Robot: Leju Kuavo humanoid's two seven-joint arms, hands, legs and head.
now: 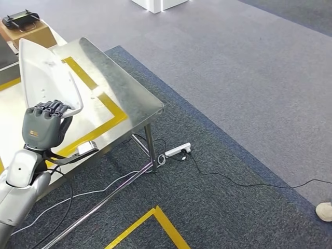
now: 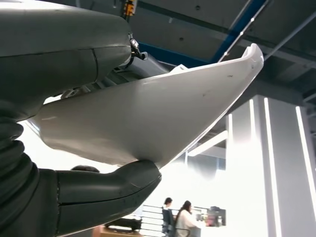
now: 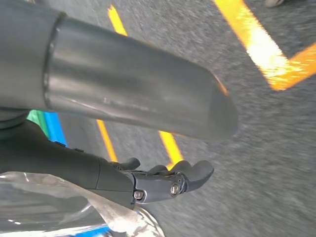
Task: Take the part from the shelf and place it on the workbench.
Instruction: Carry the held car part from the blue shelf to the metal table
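Observation:
The part is a white, curved plastic panel. My left hand grips its near edge and holds it tilted up over the steel workbench, inside the yellow tape outline. In the left wrist view the part is clamped between the thumb and the dark fingers. My right hand hangs over the carpet, its fingers stretched out and apart from the thumb, with nothing in them.
A cardboard box with a black controller sits at the workbench's far left. A white power strip and cables lie on the carpet by the table leg. Yellow floor tape runs in front. Two people sit far off.

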